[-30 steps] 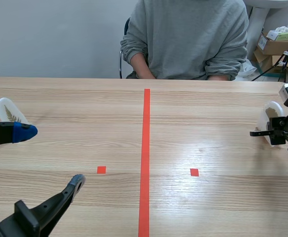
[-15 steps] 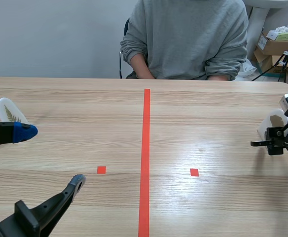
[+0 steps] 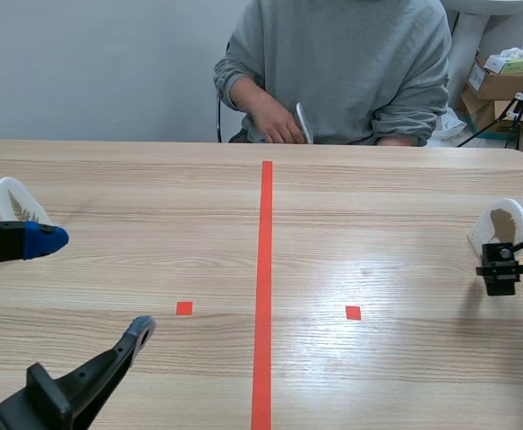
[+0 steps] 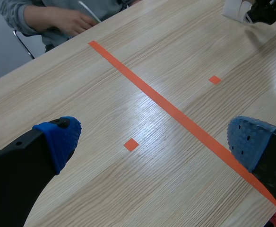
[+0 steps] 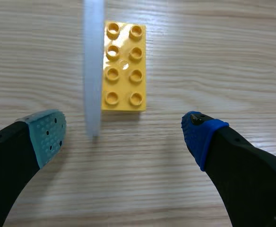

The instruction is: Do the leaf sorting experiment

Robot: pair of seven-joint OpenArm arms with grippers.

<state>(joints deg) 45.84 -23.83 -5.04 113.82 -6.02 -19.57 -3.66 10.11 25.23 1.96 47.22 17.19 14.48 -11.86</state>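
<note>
wooden table (image 3: 154, 179), both claws spread and empty: left claw (image 4: 152, 137) near the left edge, right claw (image 5: 124, 127) just short of the upright leaf card (image 5: 93, 71) beside its yellow brick (image 5: 125, 66) near the right edge. i fear a skewed pinch would topple it.

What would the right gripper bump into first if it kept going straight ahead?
Likely the upright white plaque, edge-on ahead of the open right gripper; the yellow brick sits just beside it. Depth is unclear.

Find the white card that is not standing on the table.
The card in the person's hand; the left card and the right card both stand on the table.
</note>
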